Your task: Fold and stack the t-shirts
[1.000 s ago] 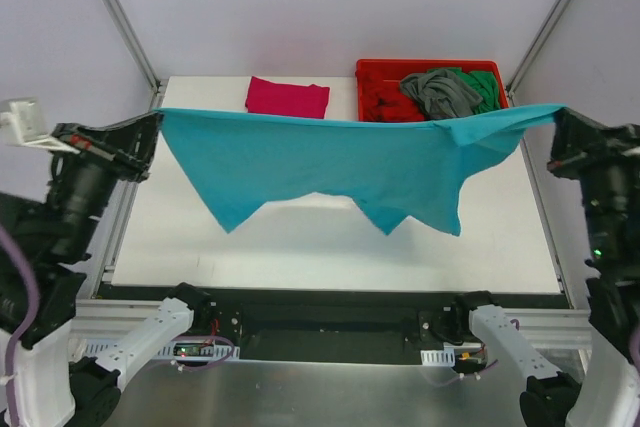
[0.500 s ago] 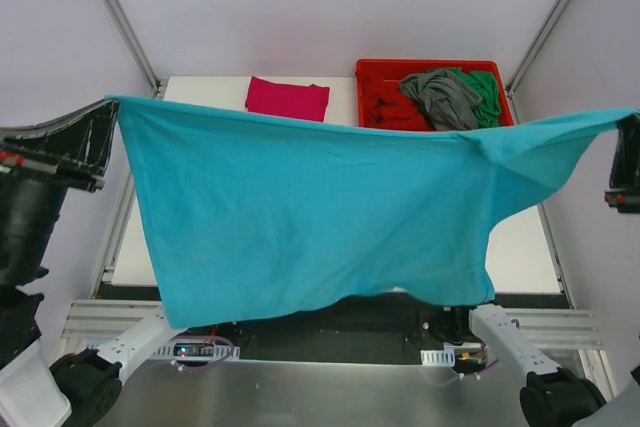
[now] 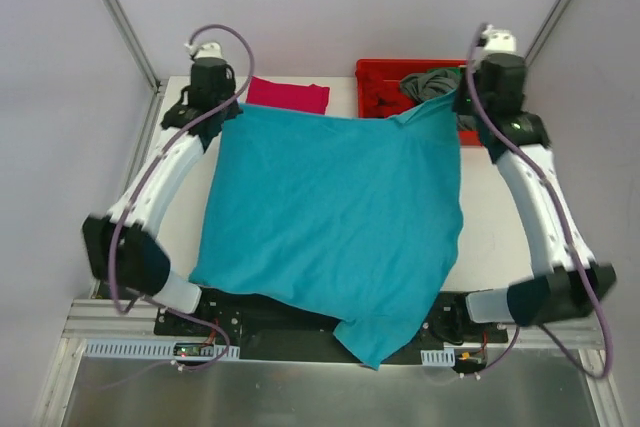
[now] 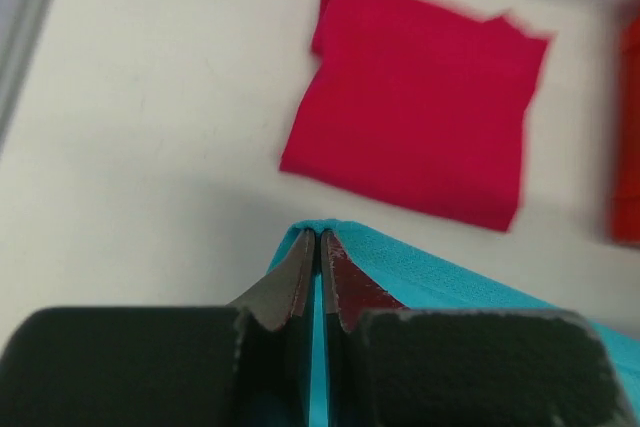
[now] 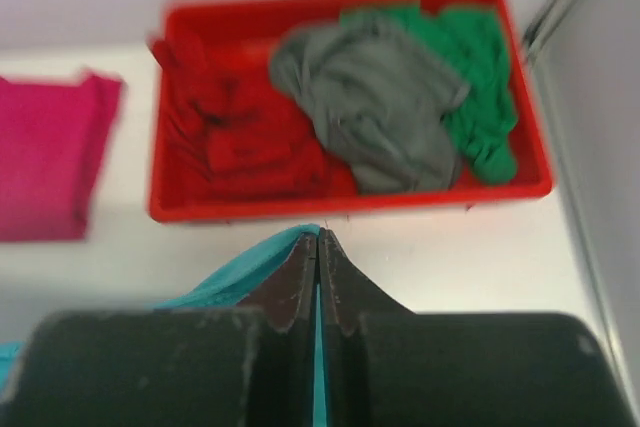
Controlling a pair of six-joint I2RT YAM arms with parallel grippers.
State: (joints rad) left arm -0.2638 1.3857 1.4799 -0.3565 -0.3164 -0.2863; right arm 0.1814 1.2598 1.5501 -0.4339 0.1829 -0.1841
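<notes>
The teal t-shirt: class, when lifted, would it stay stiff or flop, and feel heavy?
Probably floppy: the teal t-shirt wrinkles and its near corner sags off the table. Likely light: the left gripper and right gripper each hold it by a thin corner pinch.

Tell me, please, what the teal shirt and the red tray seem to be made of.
The teal shirt looks like soft matte knit cloth, probably cotton: it hangs limp over the near edge of the table with gentle creases. The red tray appears to be rigid moulded plastic: straight walls, even colour; blur hides whether it is glossy.
</notes>
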